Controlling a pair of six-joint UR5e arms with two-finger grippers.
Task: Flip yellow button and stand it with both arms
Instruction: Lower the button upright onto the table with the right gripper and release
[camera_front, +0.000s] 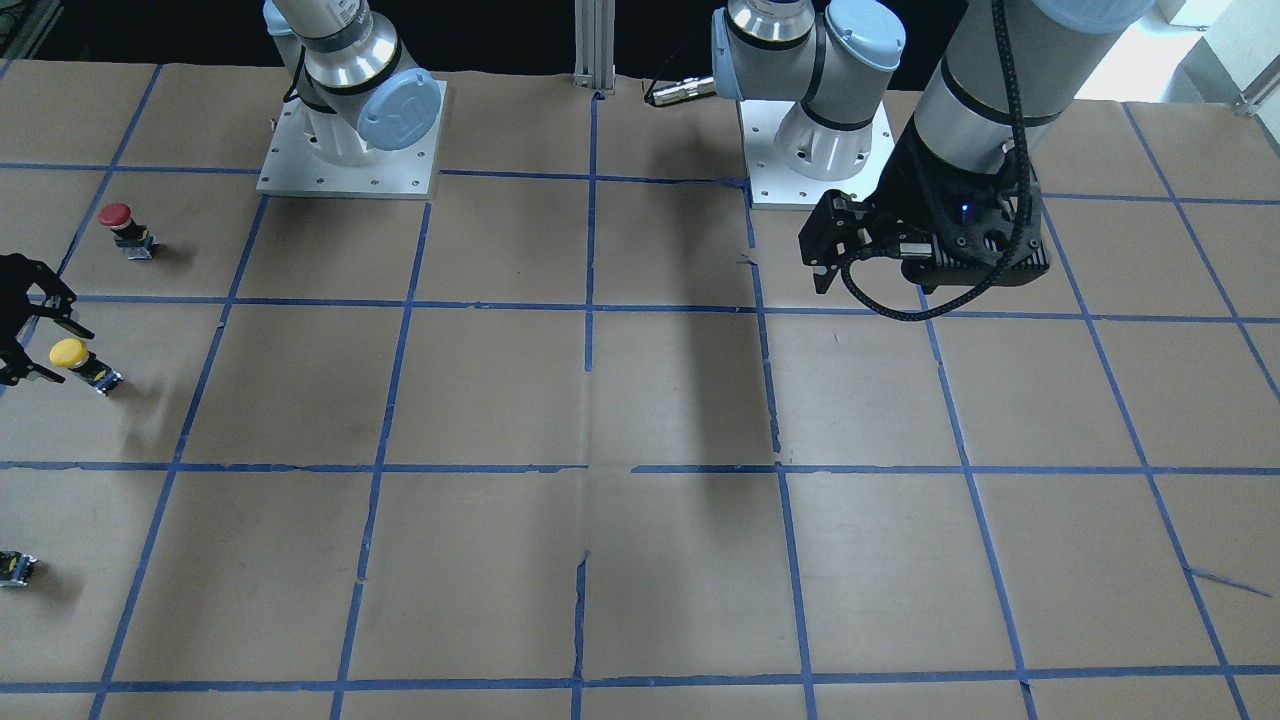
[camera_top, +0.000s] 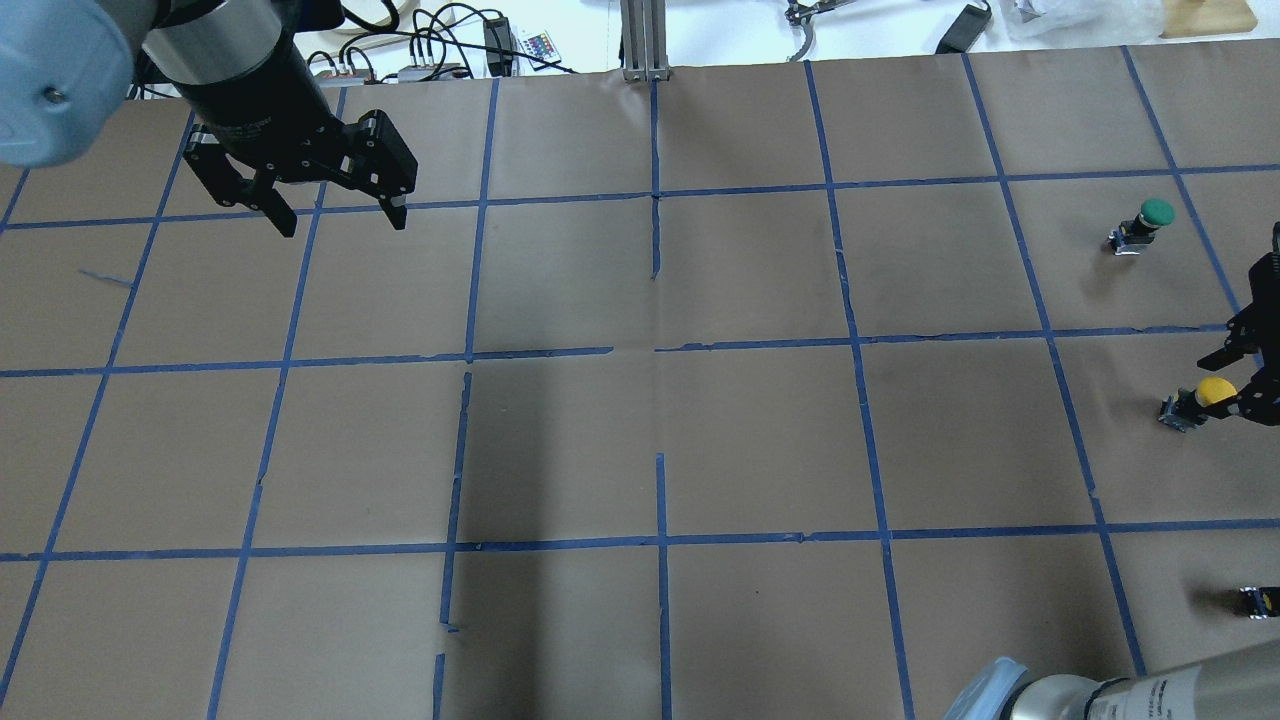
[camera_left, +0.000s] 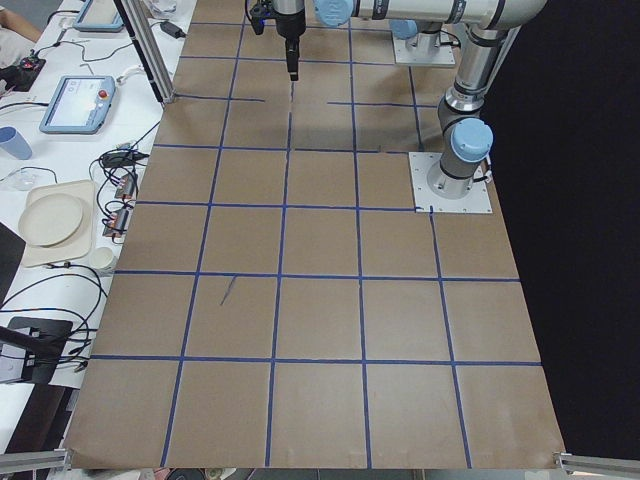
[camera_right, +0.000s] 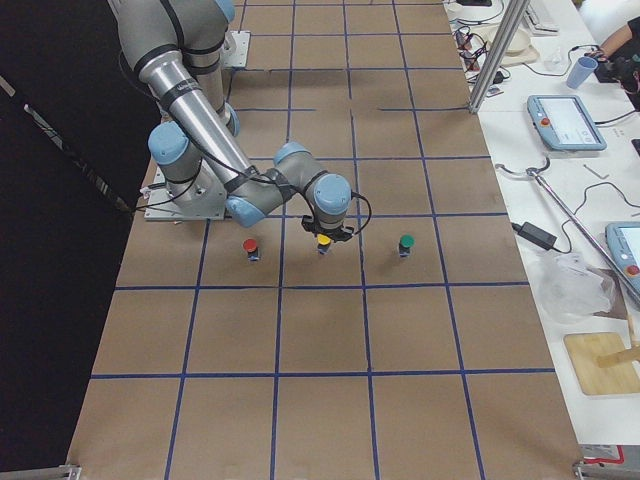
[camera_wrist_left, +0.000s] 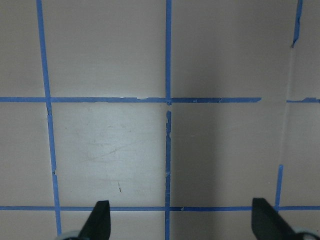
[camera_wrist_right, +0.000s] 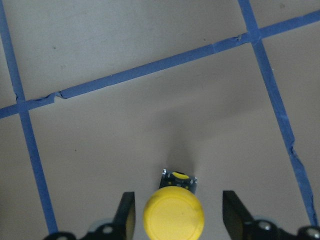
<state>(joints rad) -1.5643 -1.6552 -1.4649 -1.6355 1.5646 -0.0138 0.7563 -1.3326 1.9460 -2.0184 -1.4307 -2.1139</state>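
Two black fingers (camera_wrist_right: 126, 212) of the right hand (camera_wrist_right: 179, 206) are standing well apart at the bottom centre of the right wrist view. They are flanking the round cap of the yellow mushroom-capped push-button with its black-and-grey block body (camera_top: 1214, 392), touching nothing and holding nothing. The button is sitting on the brown paper-covered table (camera_top: 760, 440) at the right edge of the overhead view, below the green-capped button (camera_top: 1155, 212).

The cap is lying nearer the frame-left finger, so I am judging that the hand should finish opening before backing away. It should then move off gently so the button is not tipping or skidding.

The left hand (camera_top: 342, 222) is hanging wide open and empty over the upper left of the overhead view. It is well apart from the button.
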